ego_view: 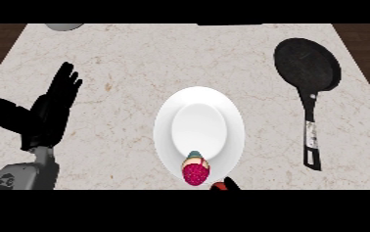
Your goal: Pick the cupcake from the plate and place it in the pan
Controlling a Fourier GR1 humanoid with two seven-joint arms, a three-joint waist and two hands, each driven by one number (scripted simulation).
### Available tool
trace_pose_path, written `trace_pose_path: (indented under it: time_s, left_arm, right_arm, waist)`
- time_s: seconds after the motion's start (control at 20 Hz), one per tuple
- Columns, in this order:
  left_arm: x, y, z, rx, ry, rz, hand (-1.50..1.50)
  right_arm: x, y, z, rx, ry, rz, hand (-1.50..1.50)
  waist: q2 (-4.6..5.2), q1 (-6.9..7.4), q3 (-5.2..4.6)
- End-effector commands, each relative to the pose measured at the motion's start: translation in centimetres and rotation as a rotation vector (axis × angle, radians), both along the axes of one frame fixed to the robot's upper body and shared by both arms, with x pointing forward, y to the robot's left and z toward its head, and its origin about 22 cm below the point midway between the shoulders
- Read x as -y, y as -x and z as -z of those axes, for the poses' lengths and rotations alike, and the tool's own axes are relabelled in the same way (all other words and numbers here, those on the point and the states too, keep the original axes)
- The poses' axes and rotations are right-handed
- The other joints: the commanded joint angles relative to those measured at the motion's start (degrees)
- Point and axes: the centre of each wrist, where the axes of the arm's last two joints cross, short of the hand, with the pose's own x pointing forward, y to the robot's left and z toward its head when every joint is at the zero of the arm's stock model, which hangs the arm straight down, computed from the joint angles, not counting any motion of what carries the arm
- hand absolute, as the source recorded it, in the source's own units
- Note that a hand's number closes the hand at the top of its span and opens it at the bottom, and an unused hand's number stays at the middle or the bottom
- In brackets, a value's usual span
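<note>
A cupcake with pink frosting sits on the near rim of a white plate, at about six o'clock on the plate, in the middle of a marbled table. The black frying pan, its destination, lies empty well apart at roughly two o'clock from the plate, its handle running back toward the near edge. By this showing the task has not begun in earnest: nothing is lifted, nothing is in the pan, and the pick, the carry and the placing all remain.

The left hand stands at the view's left side, around nine o'clock from the plate, fingers straight and upright, holding nothing and at rest. Of the right hand only a dark tip shows at the bottom edge, just beside the cupcake at about four o'clock from it; whether it is open or closed cannot be told. A pale round object is cut off at the far left corner.
</note>
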Motion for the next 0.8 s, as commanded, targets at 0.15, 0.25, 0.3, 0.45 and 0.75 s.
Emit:
trace_pose_path:
  time_s: [0.15, 0.25, 0.3, 0.45, 0.75]
  left_arm:
    - [1.2, -0.7, -0.5, -0.001, 0.008, 0.024, 0.0]
    - [-0.3, -1.4, -0.8, -0.003, 0.014, 0.025, 0.0]
    - [-0.6, -1.9, -1.5, 0.009, 0.002, 0.02, 0.0]
    - [-0.7, -1.4, -1.3, 0.006, -0.002, 0.006, 0.0]
    - [-0.1, -0.7, -0.4, 0.013, -0.005, 0.006, 0.0]
  right_arm:
    - [-5.1, 3.3, 1.6, 0.022, 0.183, 0.175, -1.5]
    - [-6.4, 2.0, 2.0, 0.062, 0.206, 0.184, -1.5]
    - [-5.9, 3.2, 3.9, 0.087, 0.224, 0.155, -1.5]
    - [-6.2, 4.4, 3.3, 0.203, 0.258, 0.204, -1.5]
    - [-7.2, 5.6, 4.1, 0.272, 0.235, 0.225, -1.5]
  waist:
    - [0.33, 0.58, 0.13]
    - [0.59, 1.22, 0.15]
    - [0.51, 0.9, 0.2]
    - [0.31, 0.8, 0.18]
    - [0.29, 1.08, 0.22]
